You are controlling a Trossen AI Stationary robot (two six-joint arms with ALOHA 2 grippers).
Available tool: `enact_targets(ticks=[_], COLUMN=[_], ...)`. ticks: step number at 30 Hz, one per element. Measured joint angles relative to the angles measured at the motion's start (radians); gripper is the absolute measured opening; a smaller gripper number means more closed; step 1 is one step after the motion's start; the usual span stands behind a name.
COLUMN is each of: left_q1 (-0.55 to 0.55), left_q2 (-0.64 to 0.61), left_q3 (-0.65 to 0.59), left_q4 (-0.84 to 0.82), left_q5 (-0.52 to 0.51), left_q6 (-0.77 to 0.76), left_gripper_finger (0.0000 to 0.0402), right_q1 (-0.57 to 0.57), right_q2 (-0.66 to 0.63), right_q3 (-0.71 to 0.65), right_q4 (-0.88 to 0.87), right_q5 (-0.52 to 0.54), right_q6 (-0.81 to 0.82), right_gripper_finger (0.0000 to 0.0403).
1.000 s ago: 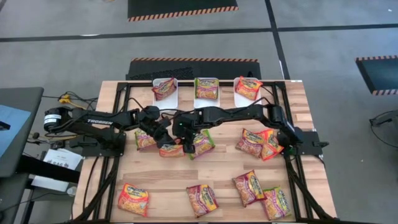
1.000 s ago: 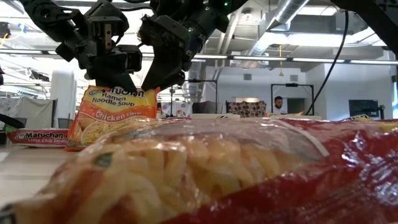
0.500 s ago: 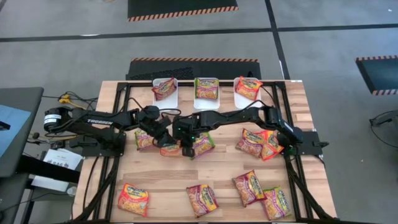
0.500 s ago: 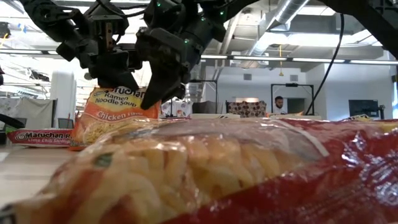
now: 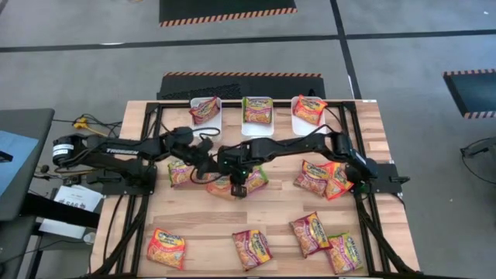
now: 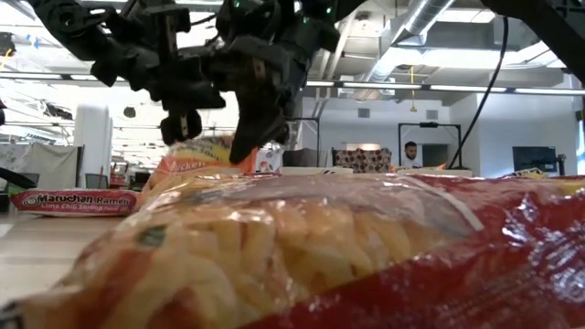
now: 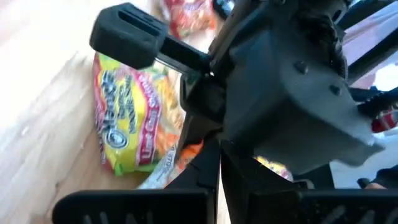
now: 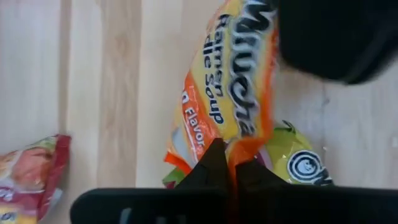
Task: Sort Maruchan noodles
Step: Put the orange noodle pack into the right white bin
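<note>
An orange-edged Maruchan noodles packet [image 5: 221,186] hangs slanted just above the table's middle, between my two grippers. My left gripper [image 5: 205,167] comes at it from the table's left and is shut. My right gripper [image 8: 229,163] reaches in from the right, pointing down, shut on the packet [image 8: 230,93]. Under it a green-edged packet [image 8: 292,162] lies flat on the wood. In the low view the packet [image 6: 196,160] tips below both grippers. My left gripper is shut with nothing between its fingers. The right gripper stands in front and hides part of the packet. My right gripper pinches the packet's orange sealed edge [image 8: 245,146] between its two fingers. The fingers slant down from above. The packet is clear of the table and tilted, over the green-edged packet.
Three white bins [image 5: 257,110] at the far edge each hold a packet. More packets lie at the left [image 5: 180,174], right [image 5: 322,178] and along the near edge [image 5: 252,248]. One packet [image 6: 366,256] lies right before the low camera.
My right gripper has come down toward the table's near edge and shut on the orange-edged packet's edge. The packet, upright under my left gripper before, has tipped over to a slant and sunk. My left gripper has tipped upward.
</note>
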Motion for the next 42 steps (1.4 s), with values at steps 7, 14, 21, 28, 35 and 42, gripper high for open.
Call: enact_targets(ticks=[7,14,21,28,35,42], left_q1=[0.052,0.102,0.123,0.127,0.126,0.126], left_q2=[-0.110,-0.211,-0.233,-0.232,-0.232,-0.232], left_q3=[0.001,0.001,0.001,0.001,0.001,0.001], left_q4=[0.054,0.042,0.039,0.039,0.040,0.040], left_q5=[-0.040,-0.085,-0.126,-0.134,-0.191,-0.351], left_q6=[0.031,0.075,0.100,0.089,0.094,0.124], left_gripper_finger=[0.0000,0.0000,0.0000,0.0000,0.0000,0.0000], right_q1=[-0.022,-0.074,-0.130,-0.228,-0.384,-0.561], right_q2=[-0.085,-0.183,-0.304,-0.430,-0.512,-0.518], right_q3=[0.000,0.000,0.000,0.000,0.000,-0.008], right_q4=[-0.008,-0.104,-0.263,-0.451,-0.636,-0.752], right_q5=[0.051,0.103,0.208,0.295,0.371,0.379], right_q6=[-0.037,-0.063,-0.136,-0.215,-0.281,-0.368], right_gripper_finger=[0.0005,0.0005,0.0004,0.0004,0.0004,0.0004])
